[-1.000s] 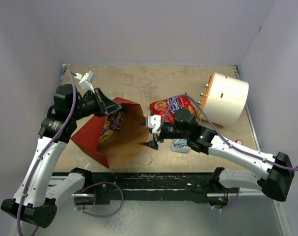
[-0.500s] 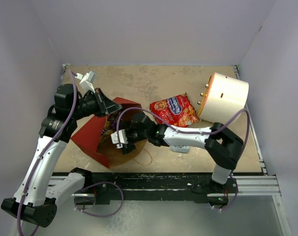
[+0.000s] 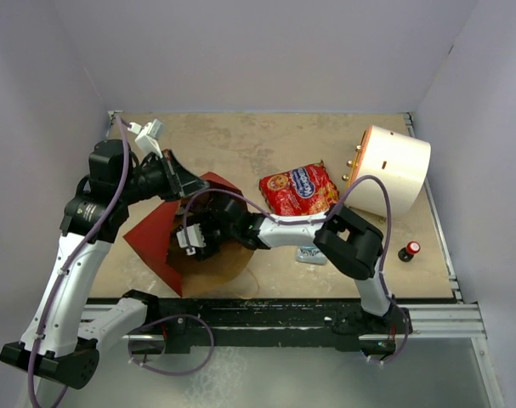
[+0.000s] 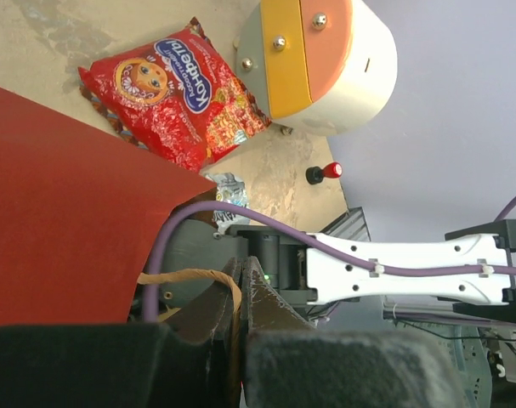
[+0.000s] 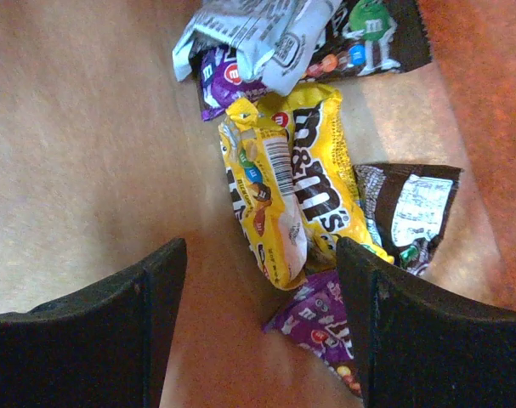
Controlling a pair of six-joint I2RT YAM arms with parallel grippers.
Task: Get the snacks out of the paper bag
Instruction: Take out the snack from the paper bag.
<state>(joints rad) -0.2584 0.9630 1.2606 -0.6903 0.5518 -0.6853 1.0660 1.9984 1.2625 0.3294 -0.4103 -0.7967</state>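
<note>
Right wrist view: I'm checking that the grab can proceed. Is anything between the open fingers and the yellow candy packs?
Nothing visible does. The right gripper is open inside the paper bag, and the yellow candy packs lie straight ahead of the gap between its jaws, their near ends uncovered.

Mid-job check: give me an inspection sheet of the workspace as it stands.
Surface: tan table, mottled, worn.
Job's things: paper bag lying down, mouth open; yellow wrappers, purple wrapper, brown wrapper inside; red packet and silver-blue wrapper out on table.
Clutter: white cylinder, red-capped knob.
Grippers: left gripper shut on bag's handle; right gripper open inside bag, over yellow wrappers.
Cables: purple cables along both arms, one arching above bag.
Surroundings: plain walls on three sides.
</note>
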